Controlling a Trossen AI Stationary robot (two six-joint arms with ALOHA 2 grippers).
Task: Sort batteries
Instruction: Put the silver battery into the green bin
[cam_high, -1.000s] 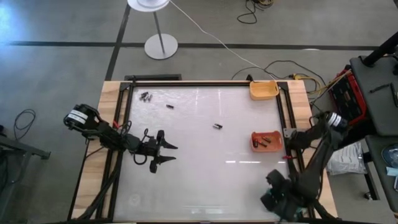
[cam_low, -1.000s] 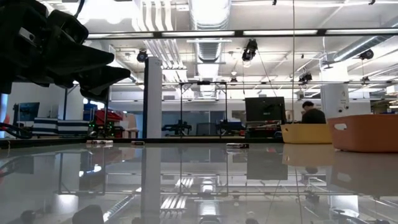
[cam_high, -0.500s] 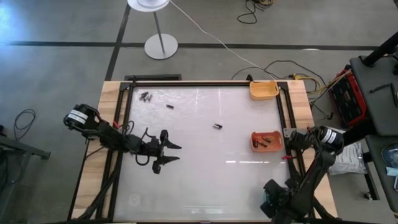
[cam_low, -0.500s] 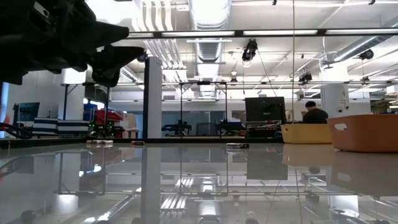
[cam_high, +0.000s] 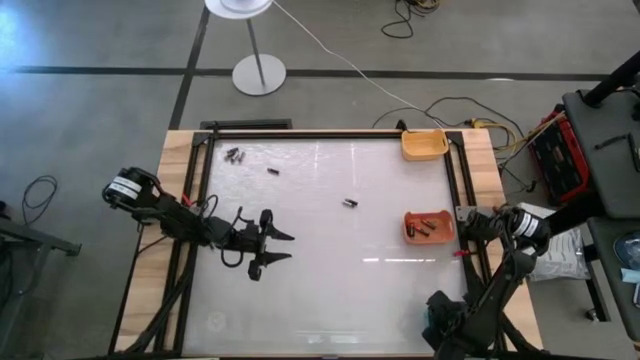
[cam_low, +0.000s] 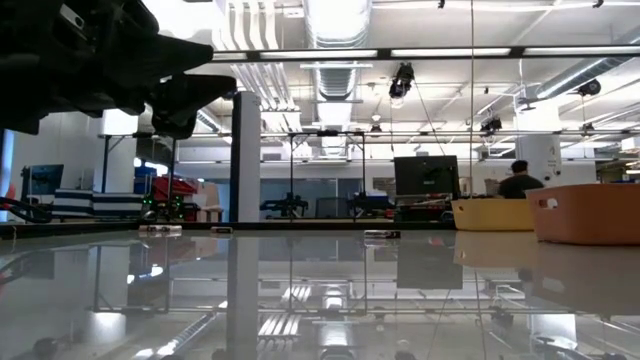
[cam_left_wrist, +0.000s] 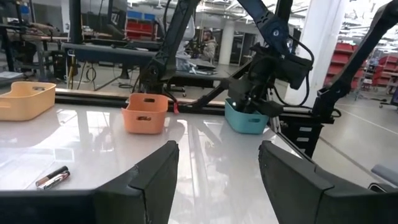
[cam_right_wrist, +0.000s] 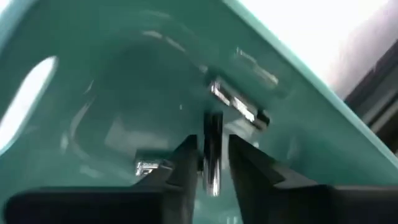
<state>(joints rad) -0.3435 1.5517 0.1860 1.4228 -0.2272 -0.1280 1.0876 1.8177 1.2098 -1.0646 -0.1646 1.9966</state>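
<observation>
one silvery battery (cam_right_wrist: 212, 149) stood between the right claw's (cam_right_wrist: 212, 163) barely parted fingers over the teal tray (cam_right_wrist: 112, 93), and it risked snagging there instead of dropping, while the left claw (cam_high: 272, 247) hung open over the desk (cam_high: 340, 290).

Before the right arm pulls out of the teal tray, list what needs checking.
1. right gripper over the inside of the teal tray: ok.
2. silvery battery let go by it: cannot tell.
3. left gripper open and empty: ok.
4. table free of loose batteries: not ok, several lie there.
5. Arms apart from each other: ok, at opposite sides in the high view.
</observation>
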